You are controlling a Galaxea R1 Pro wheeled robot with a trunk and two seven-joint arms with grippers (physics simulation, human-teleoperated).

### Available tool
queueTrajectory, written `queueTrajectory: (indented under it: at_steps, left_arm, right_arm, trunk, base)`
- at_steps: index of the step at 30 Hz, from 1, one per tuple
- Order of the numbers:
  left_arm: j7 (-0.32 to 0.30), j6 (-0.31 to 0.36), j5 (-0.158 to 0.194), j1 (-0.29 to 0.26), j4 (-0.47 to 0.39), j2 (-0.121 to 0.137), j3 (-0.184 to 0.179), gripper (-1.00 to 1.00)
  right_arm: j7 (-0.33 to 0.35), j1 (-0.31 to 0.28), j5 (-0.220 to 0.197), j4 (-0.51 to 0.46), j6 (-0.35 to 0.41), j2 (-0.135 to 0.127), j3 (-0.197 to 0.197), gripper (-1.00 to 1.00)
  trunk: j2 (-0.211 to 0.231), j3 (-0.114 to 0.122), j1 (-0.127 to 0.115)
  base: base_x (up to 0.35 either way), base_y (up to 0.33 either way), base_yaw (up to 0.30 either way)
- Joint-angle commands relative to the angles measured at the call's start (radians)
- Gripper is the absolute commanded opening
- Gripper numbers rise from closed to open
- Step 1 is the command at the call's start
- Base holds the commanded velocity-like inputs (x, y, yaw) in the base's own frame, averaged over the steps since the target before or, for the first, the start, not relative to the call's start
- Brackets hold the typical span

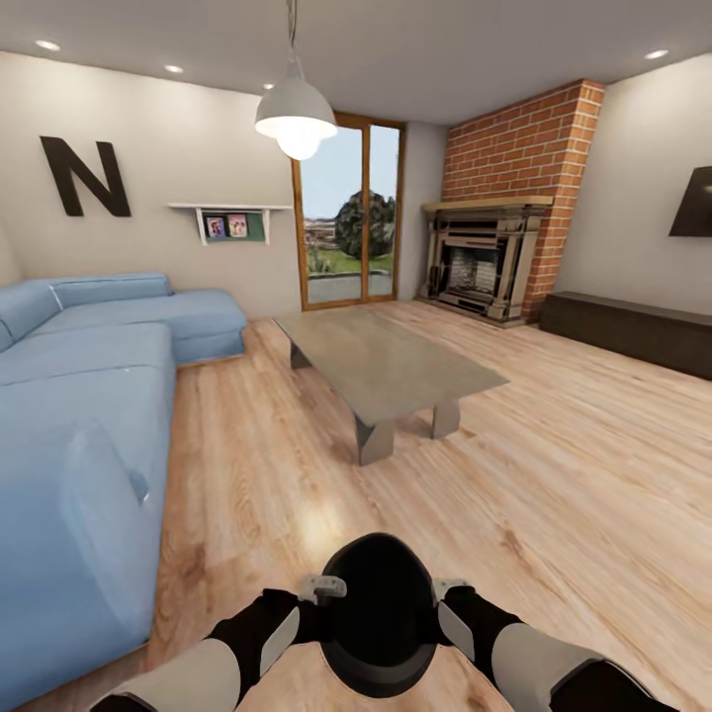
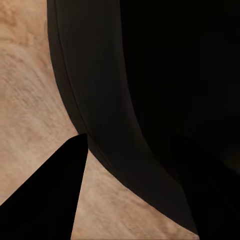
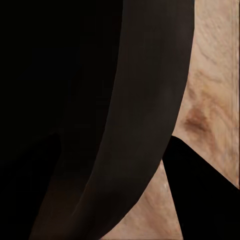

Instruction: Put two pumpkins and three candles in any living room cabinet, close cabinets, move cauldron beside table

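Living room floor, cauldron carried before table, sofa beside

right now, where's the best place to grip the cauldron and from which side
By the rim, from its two opposite sides. The cauldron is round-bellied with a wide open mouth, so the thin rim wall is what a finger can straddle. The left gripper and right gripper sit at its left and right edges; the wrist views show one finger outside the wall, one inside.
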Motion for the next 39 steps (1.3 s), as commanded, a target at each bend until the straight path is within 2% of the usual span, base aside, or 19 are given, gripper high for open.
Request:
queueTrajectory:
  at_steps: [1,39]
  left_arm:
    - [0.005,0.002,-0.024,-0.001,0.003,0.0,0.007,-1.0]
    - [0.005,0.002,-0.024,-0.001,0.004,0.0,0.007,-1.0]
  right_arm:
    - [-0.004,0.0,-0.011,-0.011,-0.005,0.0,-0.008,-1.0]
    - [-0.004,0.0,-0.011,-0.011,-0.005,0.0,-0.008,-1.0]
  trunk:
    - [-0.001,-0.001,0.0]
    - [-0.001,-0.001,0.0]
  base:
    - [0.22,-0.275,0.0]
    - [0.22,-0.274,0.002]
